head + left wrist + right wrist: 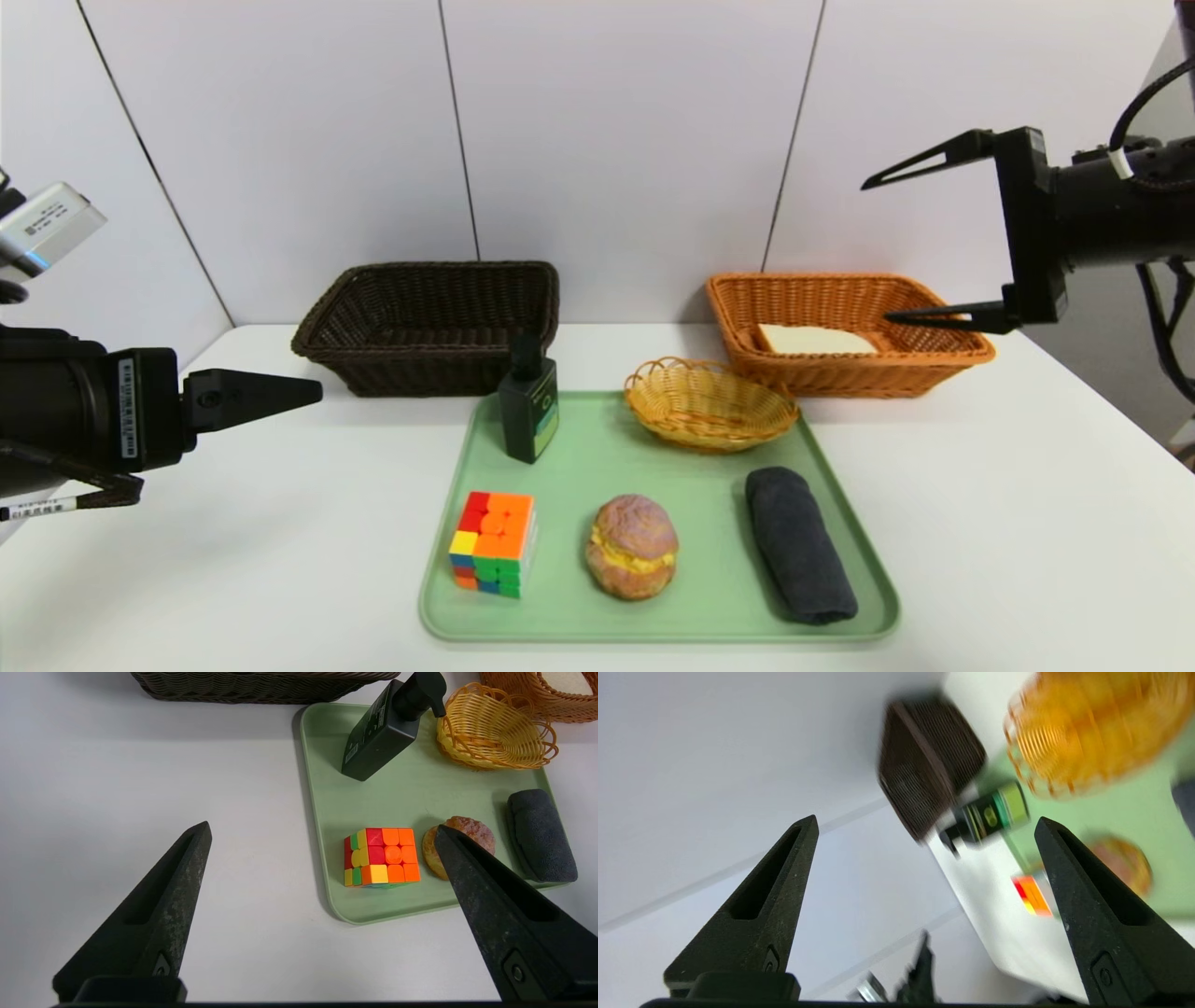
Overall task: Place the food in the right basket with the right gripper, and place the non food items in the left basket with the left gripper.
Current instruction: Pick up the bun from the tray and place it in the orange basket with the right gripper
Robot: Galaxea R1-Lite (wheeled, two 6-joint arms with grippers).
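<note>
Bread (814,340) lies flat in the orange wicker basket (854,375); the right gripper (898,250), fingers wide apart, hangs above its right end. Crusty bun (633,547) sits near the green tray's (672,627) front edge.

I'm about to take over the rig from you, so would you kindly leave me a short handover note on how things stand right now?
Right gripper: open, empty, raised above the orange-tan basket.
Left gripper: open, empty, left of the green tray.
Done: the bread slice lies in the orange-tan basket.
Left, right gripper: the bun, on the tray, into that basket.
Left, left gripper: the bottle, puzzle cube and rolled grey cloth, all on the tray, into the dark brown basket.
</note>
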